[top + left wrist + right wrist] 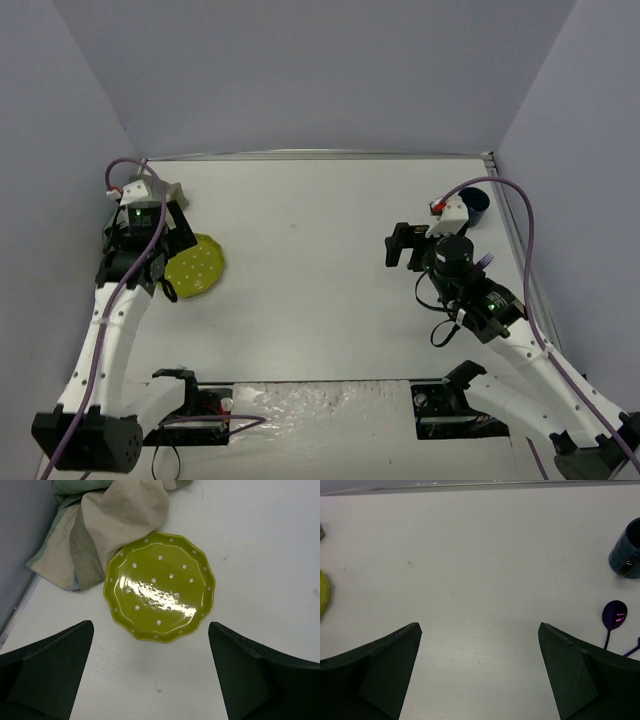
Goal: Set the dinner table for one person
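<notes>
The white dinner table (320,215) fills the scene. A green scalloped plate (196,266) with white dots lies flat at its left side. My left gripper (160,266) is open and empty just left of the plate. In the left wrist view the plate (159,586) lies ahead of the open gripper (150,675), with bare table between the fingers. My right gripper (400,246) is open and empty over bare table at the right; the right wrist view (479,670) shows nothing between its fingers.
A crumpled green and beige cloth mat (95,530) lies against the plate's far left edge, near the left wall. A dark blue mug (475,205) stands at the far right; it also shows in the right wrist view (627,550). A purple spoon (614,616) lies near it.
</notes>
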You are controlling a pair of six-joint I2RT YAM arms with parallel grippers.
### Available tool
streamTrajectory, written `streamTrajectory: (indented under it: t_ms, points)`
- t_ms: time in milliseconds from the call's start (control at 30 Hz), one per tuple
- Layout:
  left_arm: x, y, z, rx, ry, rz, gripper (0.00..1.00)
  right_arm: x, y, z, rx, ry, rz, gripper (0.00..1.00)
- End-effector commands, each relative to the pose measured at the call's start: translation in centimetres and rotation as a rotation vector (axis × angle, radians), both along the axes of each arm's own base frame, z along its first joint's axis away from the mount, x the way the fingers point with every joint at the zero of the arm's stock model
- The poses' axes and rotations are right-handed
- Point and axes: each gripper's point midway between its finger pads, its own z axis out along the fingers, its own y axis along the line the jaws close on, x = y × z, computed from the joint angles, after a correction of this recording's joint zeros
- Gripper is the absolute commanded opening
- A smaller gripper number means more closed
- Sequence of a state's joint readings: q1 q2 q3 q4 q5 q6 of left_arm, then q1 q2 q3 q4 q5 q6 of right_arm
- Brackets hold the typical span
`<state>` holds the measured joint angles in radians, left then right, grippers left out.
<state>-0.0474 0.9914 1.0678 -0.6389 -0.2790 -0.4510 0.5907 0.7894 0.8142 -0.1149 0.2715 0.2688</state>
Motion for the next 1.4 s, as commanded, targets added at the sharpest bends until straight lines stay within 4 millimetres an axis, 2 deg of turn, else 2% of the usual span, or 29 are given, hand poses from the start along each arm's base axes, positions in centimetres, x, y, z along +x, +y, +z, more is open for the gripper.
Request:
streamTrajectory:
  t_ms: [0,67,200,267,433,567,633,733,833,933,967,1033,1067,1167,1267,1367]
  points:
    - [6.3,3.8,3.9,0.026,-0.173,0.122,0.97,1.2,3.5,1.3,0.113,-0.052,0.105,1.0]
    - [8.6,4.8,2.7,0.017,-0.145,0.133,0.97,1.4,4.5,0.6,0.116,-0.039,0.144,1.0]
    - [13.3,8.3,1.9,0.034,-0.148,0.211,0.97,1.8,5.8,-0.2,0.089,-0.022,0.207,1.0]
    - [15.6,9.8,0.9,0.043,-0.14,0.232,0.97,2.1,6.3,-0.5,0.07,-0.017,0.23,1.0]
    - [20.0,11.7,-2.2,-0.002,-0.085,0.221,0.97,2.6,6.9,-1.0,0.049,-0.006,0.253,1.0]
    - [21.9,12.2,-4.5,-0.011,-0.049,0.212,0.97,2.9,7.3,-1.4,0.037,-0.007,0.268,1.0]
    - [22.1,12.4,-4.9,-0.006,-0.037,0.22,0.97,3.1,7.4,-1.5,0.033,-0.007,0.269,1.0]
    - [22.1,12.9,-7.0,-0.001,0.017,0.238,0.97,3.1,8.0,-1.7,0.039,-0.002,0.298,1.0]
    - [22.0,13.2,-8.3,-0.008,0.052,0.241,0.85,3.1,8.5,-2.0,0.043,0.008,0.316,1.0]
    - [21.8,13.3,-9.1,-0.006,0.085,0.239,0.59,3.1,8.7,-2.2,0.045,0.014,0.327,1.0]
    - [21.7,13.4,-9.3,-0.001,0.096,0.235,0.46,3.1,8.7,-2.2,0.047,0.014,0.327,1.0]
    - [21.5,13.6,-9.1,0.009,0.106,0.232,0.27,3.1,8.7,-2.4,0.046,0.02,0.327,1.0]
    - [21.4,13.7,-8.9,0.015,0.112,0.229,0.18,3.0,8.7,-2.3,0.046,0.018,0.329,1.0]
    - [21.7,13.6,-5.3,0.052,0.075,0.17,0.02,2.9,8.7,-2.4,0.048,0.017,0.332,1.0]
    - [22.0,12.8,1.4,0.072,-0.058,0.107,0.0,2.9,8.5,-2.2,0.045,0.012,0.327,1.0]
    - [22.1,10.5,8.1,0.044,-0.206,0.014,0.0,3.0,8.5,-2.0,0.047,0.006,0.321,1.0]
